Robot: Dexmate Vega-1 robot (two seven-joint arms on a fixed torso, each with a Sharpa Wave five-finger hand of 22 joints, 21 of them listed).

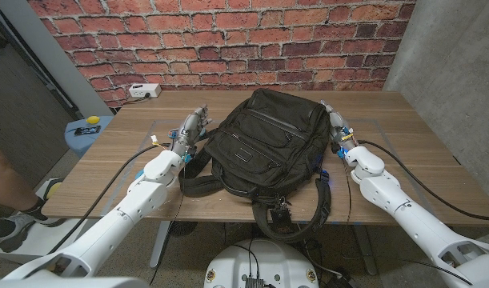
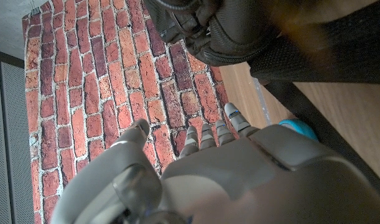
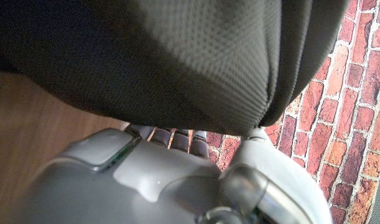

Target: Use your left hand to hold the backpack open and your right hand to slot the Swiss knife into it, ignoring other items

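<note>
A black fabric backpack (image 1: 260, 144) is lying on the wooden counter (image 1: 412, 148). The left hand (image 1: 190, 130) is waiting just left of it, fingers apart, holding nothing. The right hand (image 1: 338, 128) is sitting at its right side; I cannot tell its grip.

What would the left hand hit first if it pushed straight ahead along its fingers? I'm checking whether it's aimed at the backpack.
Probably nothing: the left hand points past the backpack, toward the brick wall; depth is unclear.

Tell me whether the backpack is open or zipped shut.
Shut, as far as shows: the backpack lies flat on the table with no gaping opening in the head view.
</note>
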